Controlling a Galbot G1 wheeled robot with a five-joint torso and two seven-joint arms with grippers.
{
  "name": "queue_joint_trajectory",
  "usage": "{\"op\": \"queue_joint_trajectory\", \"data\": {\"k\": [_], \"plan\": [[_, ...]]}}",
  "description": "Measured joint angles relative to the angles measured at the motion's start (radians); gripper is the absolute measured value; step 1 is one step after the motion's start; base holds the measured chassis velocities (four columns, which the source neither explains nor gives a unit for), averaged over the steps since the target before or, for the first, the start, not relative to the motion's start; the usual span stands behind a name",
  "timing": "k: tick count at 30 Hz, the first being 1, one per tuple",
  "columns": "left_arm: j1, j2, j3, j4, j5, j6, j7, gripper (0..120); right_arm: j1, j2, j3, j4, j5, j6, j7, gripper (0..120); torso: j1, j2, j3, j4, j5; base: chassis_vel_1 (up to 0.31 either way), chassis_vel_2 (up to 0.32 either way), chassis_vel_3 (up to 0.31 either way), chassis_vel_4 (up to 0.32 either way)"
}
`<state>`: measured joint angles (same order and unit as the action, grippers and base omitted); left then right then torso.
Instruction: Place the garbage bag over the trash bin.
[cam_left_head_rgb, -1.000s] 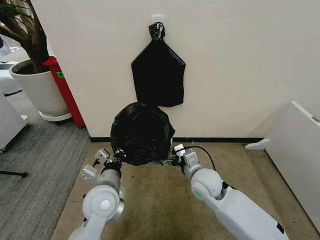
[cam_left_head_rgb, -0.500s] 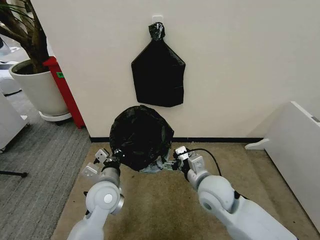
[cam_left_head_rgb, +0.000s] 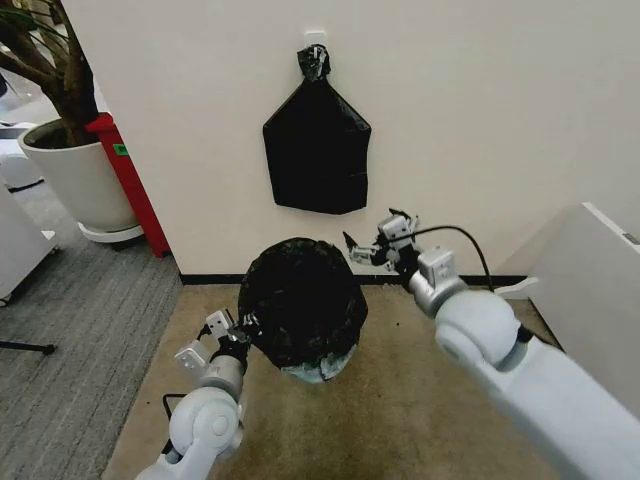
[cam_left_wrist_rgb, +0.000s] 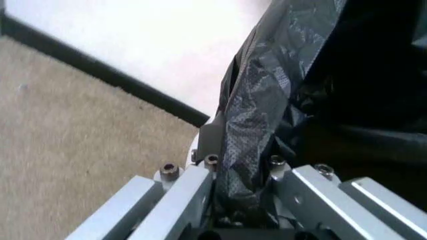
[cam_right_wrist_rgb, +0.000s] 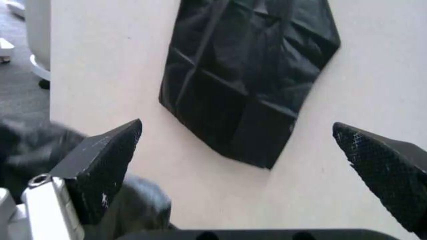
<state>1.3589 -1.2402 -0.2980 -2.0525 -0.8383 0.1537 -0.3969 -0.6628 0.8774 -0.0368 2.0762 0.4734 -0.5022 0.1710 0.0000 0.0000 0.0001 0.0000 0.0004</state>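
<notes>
Left pincer (cam_left_head_rgb: 238, 328) clamped on garbage bag (cam_left_head_rgb: 303, 312) edge at bag's 8 o'clock. Right pincer (cam_left_head_rgb: 368, 244) apart, empty, at bag's 1 o'clock. Bag drapes trash bin (cam_left_head_rgb: 318, 369) on floor. Advice: regrip far edge, pull down evenly.

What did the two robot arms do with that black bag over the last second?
The right gripper lifted away from the garbage bag toward the wall, fingers still open. The bag, draped over the trash bin, shifted slightly to the right. The left gripper still pinches the bag's edge. The black bundle on the wall hasn't moved.
</notes>
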Motion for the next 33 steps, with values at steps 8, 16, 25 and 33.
{"op": "queue_joint_trajectory", "data": {"k": [8,16,25,33], "plan": [[0.002,0.047,0.014,0.016,0.113,0.013,0.111,1,0.273,-0.020,-0.154,-0.196,0.026,0.009,-0.175,100,0.000,0.000,0.000,-0.0002,-0.0002,0.000,0.000,0.000,0.000],[-0.007,0.067,0.030,0.053,0.145,-0.024,0.141,1,0.703,-0.006,-0.614,-0.472,-0.035,0.027,-0.475,100,0.000,0.000,0.000,0.0002,0.0001,0.000,0.000,0.000,0.000],[-0.013,0.068,0.032,0.079,0.146,-0.034,0.125,1,1.029,0.103,-1.006,-0.674,0.033,0.071,-0.629,100,0.000,0.000,0.000,0.0002,-0.0002,0.000,0.000,0.000,0.000],[-0.016,0.068,0.032,0.096,0.151,-0.045,0.122,1,1.141,0.178,-1.157,-0.854,0.041,0.273,-0.841,100,0.000,0.000,0.000,-0.0002,-0.0005,0.000,0.000,0.000,0.000]]}}
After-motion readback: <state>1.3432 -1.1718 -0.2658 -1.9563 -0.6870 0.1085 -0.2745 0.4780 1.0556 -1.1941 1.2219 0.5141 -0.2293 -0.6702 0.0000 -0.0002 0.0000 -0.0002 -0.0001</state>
